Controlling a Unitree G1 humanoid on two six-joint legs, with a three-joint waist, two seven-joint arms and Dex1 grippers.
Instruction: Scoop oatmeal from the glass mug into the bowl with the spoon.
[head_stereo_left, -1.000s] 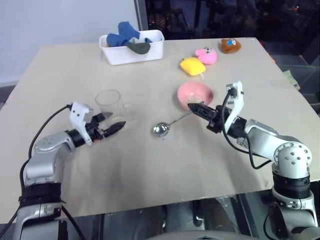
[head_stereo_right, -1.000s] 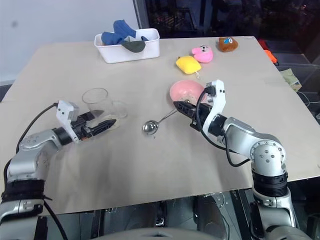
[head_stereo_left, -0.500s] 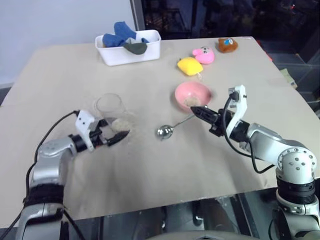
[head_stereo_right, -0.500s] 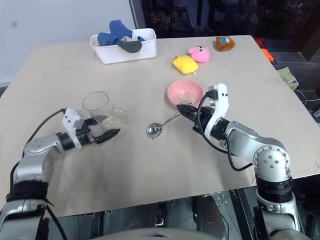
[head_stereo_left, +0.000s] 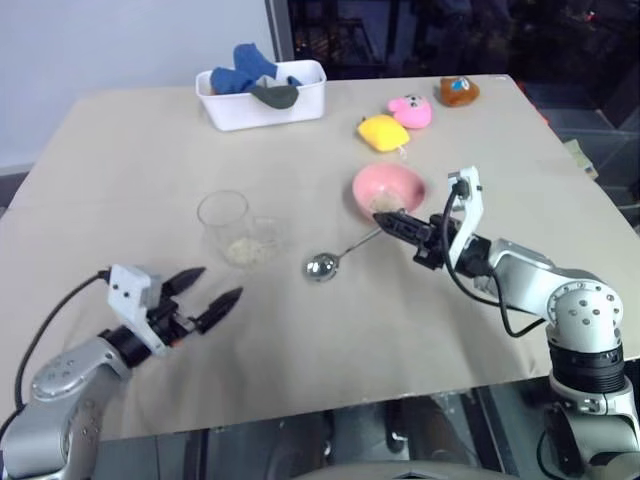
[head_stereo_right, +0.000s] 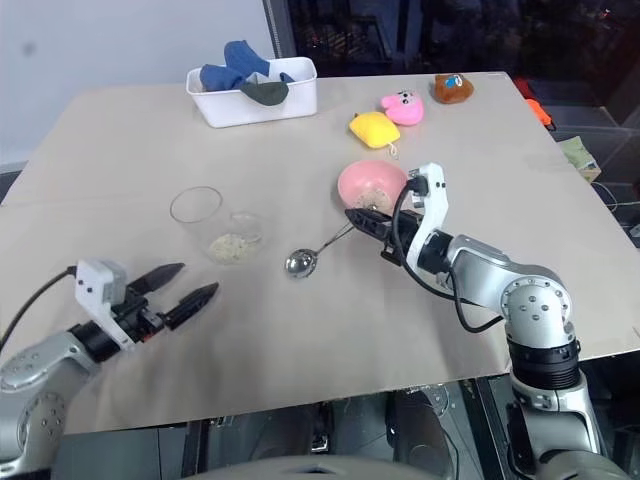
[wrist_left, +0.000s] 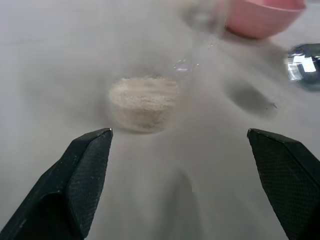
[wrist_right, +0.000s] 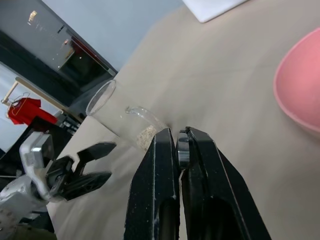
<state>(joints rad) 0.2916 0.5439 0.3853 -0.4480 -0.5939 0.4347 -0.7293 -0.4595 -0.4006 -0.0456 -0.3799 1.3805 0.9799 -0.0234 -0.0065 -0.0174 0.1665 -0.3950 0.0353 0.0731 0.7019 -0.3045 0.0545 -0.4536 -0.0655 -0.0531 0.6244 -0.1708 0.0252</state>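
Oatmeal (head_stereo_left: 247, 251) lies in the glass mug (head_stereo_left: 226, 224) standing on the desk (head_stereo_left: 300, 330), left of the pink bowl (head_stereo_left: 389, 189). Right tool (head_stereo_left: 392, 219), beside the bowl, is clamped on the spoon (head_stereo_left: 322, 265); left tool (head_stereo_left: 207, 295), fingers apart, hovers near the mug, empty.

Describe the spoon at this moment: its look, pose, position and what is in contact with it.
The spoon is shiny silver metal with a round bowl and a long, thin handle. Its round end hangs above the tan table, between the glass mug and the pink bowl, and the handle slopes up toward the right gripper, whose black fingers are shut on the handle's end. No oatmeal is visible in the spoon's bowl. Nothing else touches it.
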